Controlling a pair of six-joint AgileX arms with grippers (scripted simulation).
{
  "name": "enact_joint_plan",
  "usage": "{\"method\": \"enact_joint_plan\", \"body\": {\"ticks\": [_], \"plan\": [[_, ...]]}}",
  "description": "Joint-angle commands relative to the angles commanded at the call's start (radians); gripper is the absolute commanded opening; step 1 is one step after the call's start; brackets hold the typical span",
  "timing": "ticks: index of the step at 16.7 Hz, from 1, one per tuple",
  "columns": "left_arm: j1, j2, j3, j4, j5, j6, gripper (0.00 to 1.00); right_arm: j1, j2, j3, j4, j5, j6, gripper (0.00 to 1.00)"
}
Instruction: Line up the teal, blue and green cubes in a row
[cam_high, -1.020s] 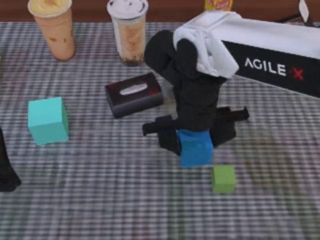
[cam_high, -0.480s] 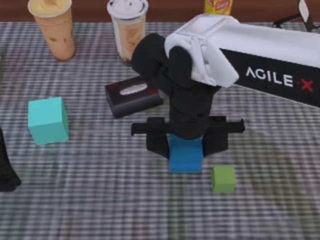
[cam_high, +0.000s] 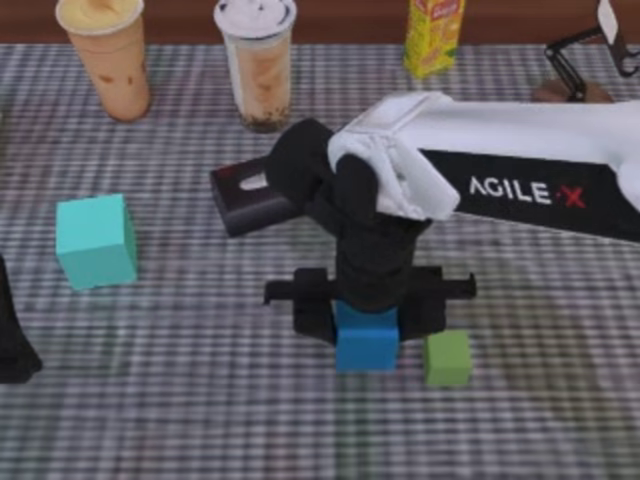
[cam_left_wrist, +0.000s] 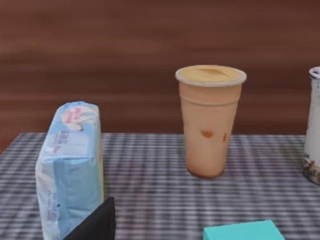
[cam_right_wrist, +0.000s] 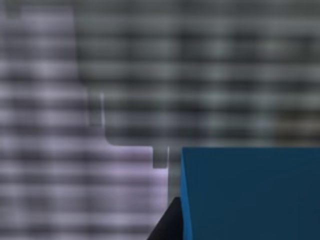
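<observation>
My right gripper (cam_high: 367, 318) is shut on the blue cube (cam_high: 366, 345), reaching in from the right side of the table. In the right wrist view one dark fingertip (cam_right_wrist: 171, 225) lies against the blue cube's (cam_right_wrist: 250, 195) side, close above the checked cloth. The small green cube (cam_high: 447, 357) sits just right of the blue one, with a narrow gap between them. The large teal cube (cam_high: 96, 240) stands alone at the left; its top (cam_left_wrist: 242, 231) shows in the left wrist view. My left arm (cam_high: 12, 345) is parked at the left edge, its one visible finger (cam_left_wrist: 97, 225) set far to the side.
A black tissue box (cam_high: 245, 195) lies behind the right arm, partly covered by it. An orange drink cup (cam_high: 105, 55), a milk-tea cup (cam_high: 258, 60) and a yellow carton (cam_high: 432, 35) line the back. A pale blue packet (cam_left_wrist: 70, 165) stands near the left gripper.
The right gripper has carried the blue cube toward the front and slightly left, and it now sits level with the green cube. The teal cube, green cube and left arm have not moved.
</observation>
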Motion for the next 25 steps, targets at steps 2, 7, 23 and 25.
{"method": "enact_joint_plan", "body": {"ticks": [2, 7, 23, 25], "plan": [[0.000, 0.000, 0.000, 0.000, 0.000, 0.000, 1.00, 0.001, 0.015, -0.037, 0.054, 0.001, 0.003, 0.00], [0.000, 0.000, 0.000, 0.000, 0.000, 0.000, 1.00, 0.002, 0.019, -0.046, 0.067, 0.001, 0.004, 0.00], [0.000, 0.000, 0.000, 0.000, 0.000, 0.000, 1.00, 0.002, 0.019, -0.046, 0.067, 0.001, 0.004, 1.00], [0.000, 0.000, 0.000, 0.000, 0.000, 0.000, 1.00, 0.002, 0.019, -0.046, 0.067, 0.001, 0.004, 1.00]]}}
